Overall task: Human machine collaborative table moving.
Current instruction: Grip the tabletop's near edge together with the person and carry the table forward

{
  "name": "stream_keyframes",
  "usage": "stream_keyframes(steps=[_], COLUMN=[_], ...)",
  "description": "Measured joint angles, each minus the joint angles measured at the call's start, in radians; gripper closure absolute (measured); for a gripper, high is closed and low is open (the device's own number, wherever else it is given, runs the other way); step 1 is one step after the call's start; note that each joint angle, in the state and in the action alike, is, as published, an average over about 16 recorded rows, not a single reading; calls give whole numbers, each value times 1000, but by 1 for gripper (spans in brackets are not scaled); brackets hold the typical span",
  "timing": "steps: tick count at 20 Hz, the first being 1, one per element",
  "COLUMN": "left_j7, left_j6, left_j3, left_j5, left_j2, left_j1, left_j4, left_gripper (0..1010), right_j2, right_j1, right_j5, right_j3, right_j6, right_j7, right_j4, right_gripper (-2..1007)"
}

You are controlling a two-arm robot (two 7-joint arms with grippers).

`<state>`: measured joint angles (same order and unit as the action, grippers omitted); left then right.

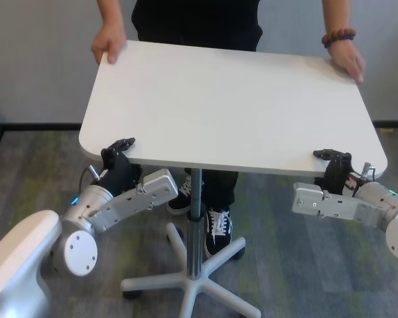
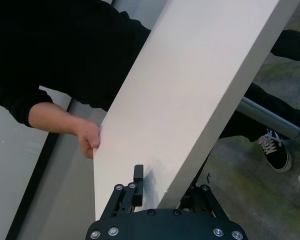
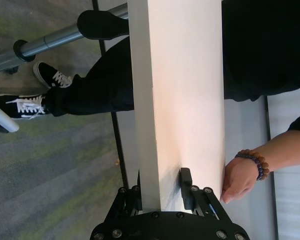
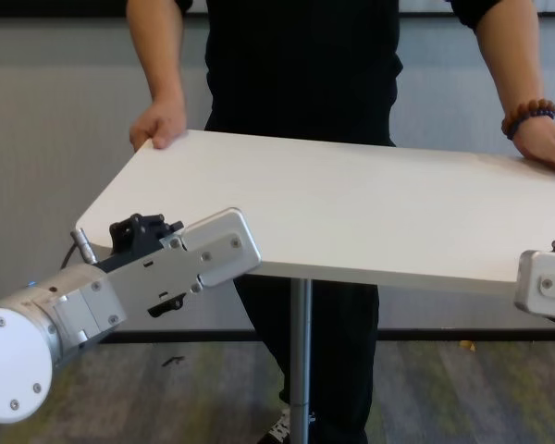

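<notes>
The white table [image 1: 232, 106] stands on a slim silver pole [image 1: 196, 218], and its top slopes slightly. The human [image 4: 301, 65], in a black shirt, holds the far edge with both hands [image 1: 109, 45], a beaded bracelet [image 1: 338, 36] on one wrist. My left gripper [image 1: 123, 147] is shut on the near left edge, one finger [image 2: 138, 175] on top of the tabletop [image 2: 190, 90]. My right gripper [image 1: 328, 156] is shut on the near right edge, one finger [image 3: 186, 177] lying on the top [image 3: 185, 90].
The pole ends in a white star base [image 1: 192, 278] on grey carpet. The human's black sneakers [image 1: 219, 228] stand close to the base. A grey wall with a black skirting [image 1: 33, 126] runs behind the human.
</notes>
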<state>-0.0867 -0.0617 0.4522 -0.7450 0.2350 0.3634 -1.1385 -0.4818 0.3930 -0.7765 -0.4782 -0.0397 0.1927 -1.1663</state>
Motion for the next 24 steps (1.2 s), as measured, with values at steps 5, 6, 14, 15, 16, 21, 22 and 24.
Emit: stream_keyframes(steps=[5, 6, 14, 15, 16, 21, 22, 24], left_j7=[-1, -1, -13, -15, -18, -30, -32, -36], left_j6=[-5, -6, -2, -1, 0, 6, 7, 10], left_j3=[5, 7, 19, 21, 22, 29, 30, 33], left_j5=[0, -1, -9, -10, -12, -20, -21, -24], left_j2=[-6, -7, -19, -21, -22, -31, -32, -34], left_j1=[21, 25, 51, 54, 58, 74, 76, 81], left_j4=[41, 48, 106, 113, 119, 150, 154, 162], left_gripper=[594, 594, 595, 595, 595, 595, 595, 595], right_j2=[13, 16, 31, 33, 34, 43, 45, 49], right_j1=[30, 36, 80, 86, 92, 122, 127, 138], right_j5=[12, 14, 27, 28, 29, 32, 32, 33], right_j3=[-13, -15, -34, -36, -38, -48, -51, -56], right_j6=[-24, -28, -57, -60, -64, -79, -83, -89], right_j7=[-17, -20, -43, -46, -48, -60, -62, -67], right_j4=[60, 70, 156, 166, 176, 225, 234, 252], right_gripper=[643, 643, 643, 643, 643, 643, 644, 644])
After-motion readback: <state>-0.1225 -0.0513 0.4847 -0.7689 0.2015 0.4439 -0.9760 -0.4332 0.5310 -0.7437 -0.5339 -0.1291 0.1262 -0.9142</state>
